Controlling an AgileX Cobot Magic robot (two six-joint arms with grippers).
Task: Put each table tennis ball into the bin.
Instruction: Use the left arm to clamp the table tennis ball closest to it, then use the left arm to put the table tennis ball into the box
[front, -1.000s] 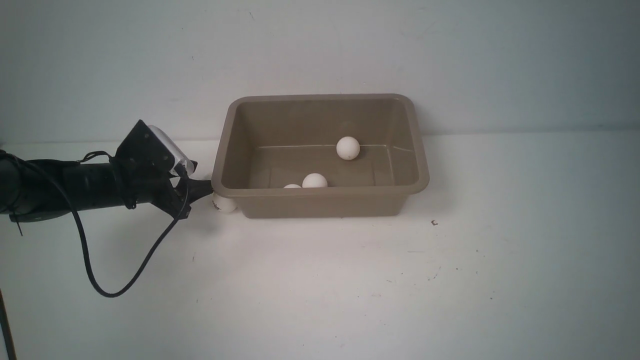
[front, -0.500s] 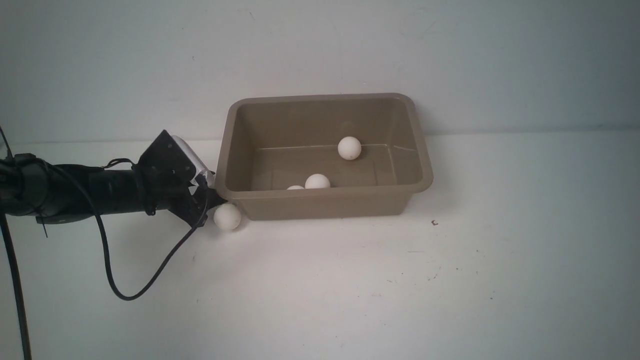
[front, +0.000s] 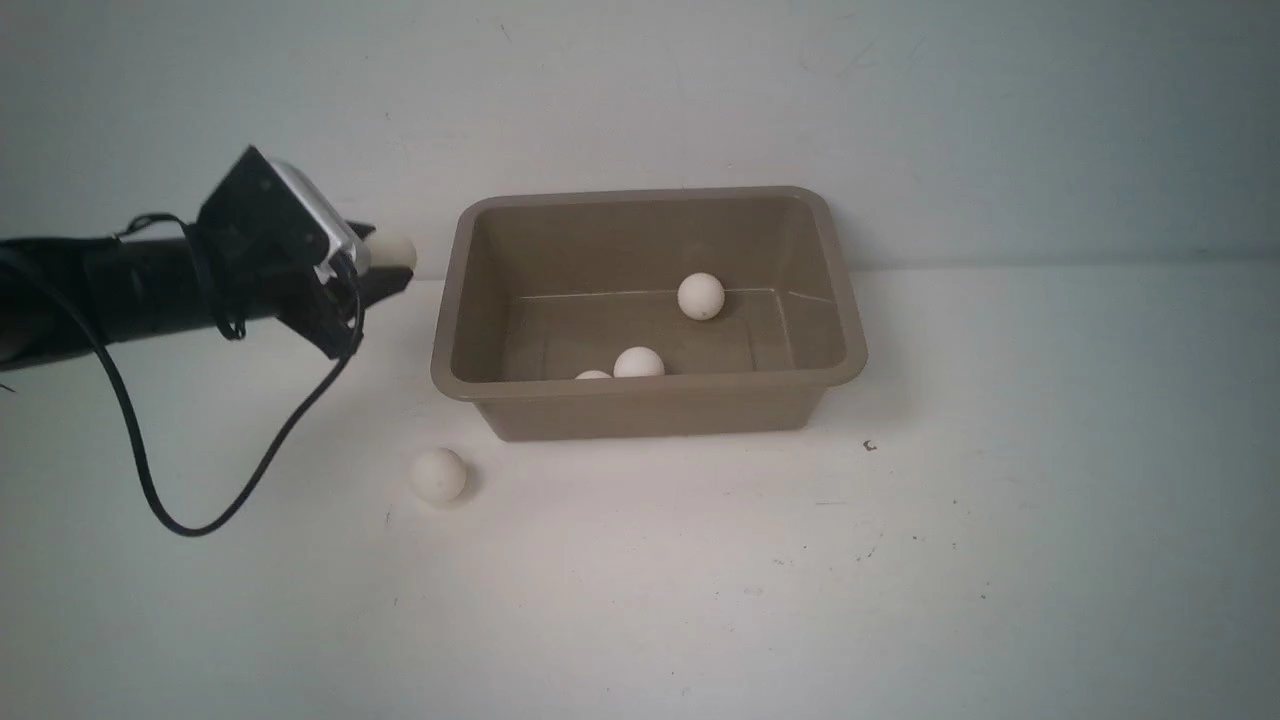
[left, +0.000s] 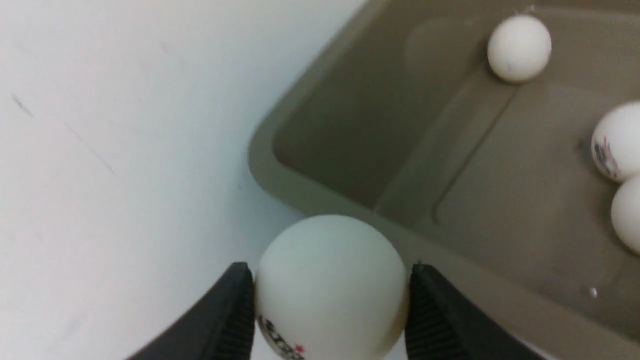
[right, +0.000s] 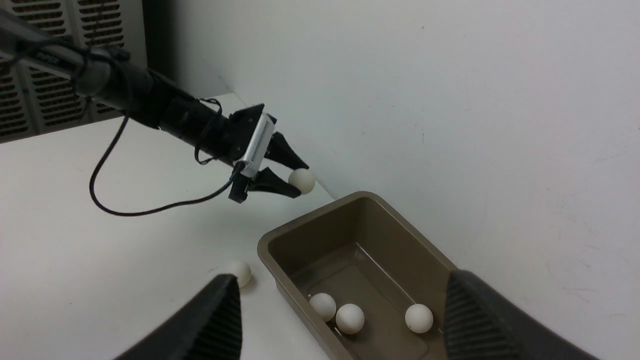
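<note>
Noted bin (front: 648, 410) with long axis left-right on table (front: 700, 580), three balls (front: 700, 296) inside. Found left hand (front: 385, 262) clamped on held ball (front: 393, 251), risen beside the rim, loose ball (front: 438, 474) rolled nearer; right hand (right: 340, 278) apart.

Open space lies between left hand (front: 392, 260) and bin (front: 640, 388) rim.

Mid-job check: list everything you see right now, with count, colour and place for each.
Table: one, white, under everything.
Rectangular taupe plastic bin: one, grey-brown, on the table near the back wall.
Small glossy table tennis balls: five, white; three in the bin, one loose on the table off its front left corner, one gripped in the air left of the bin.
Cable: one, black, looping below the left arm.
Left gripper: black, shut on that raised ball.
Right gripper: black, open, empty.
</note>
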